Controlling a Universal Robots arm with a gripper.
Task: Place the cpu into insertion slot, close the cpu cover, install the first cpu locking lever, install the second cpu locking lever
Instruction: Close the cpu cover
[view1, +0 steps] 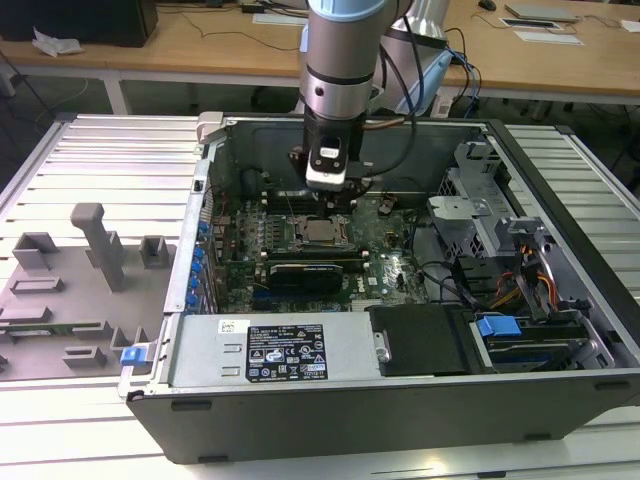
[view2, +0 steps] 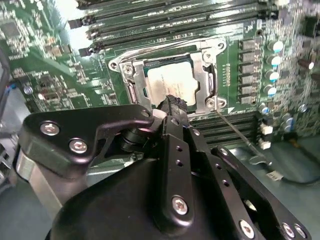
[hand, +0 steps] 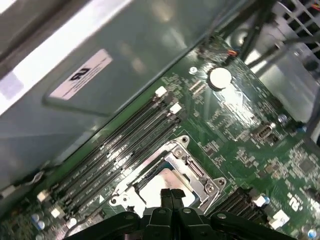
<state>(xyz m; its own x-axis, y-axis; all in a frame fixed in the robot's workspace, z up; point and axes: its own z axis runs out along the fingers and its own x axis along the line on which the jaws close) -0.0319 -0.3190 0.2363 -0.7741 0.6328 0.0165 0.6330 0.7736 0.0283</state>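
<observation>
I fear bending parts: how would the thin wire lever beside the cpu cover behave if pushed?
The locking lever is a thin bare metal rod, so it probably flexes springily rather than staying rigid. Its smooth round surface may let the shut gripper slip off. Hinged at the cpu cover corner, it should swing, not slide.

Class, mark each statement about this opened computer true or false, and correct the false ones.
1. The small flat silver-grey square cpu is seated on the green circuit board. True.
2. The silvery square metal frame cover stands upright. False: it lies flat over the cpu.
3. The black tool has its fingers spread wide. False: they are pressed together, holding nothing.
4. The tool is close by the cover, inside the open grey metal computer case. True.
</observation>
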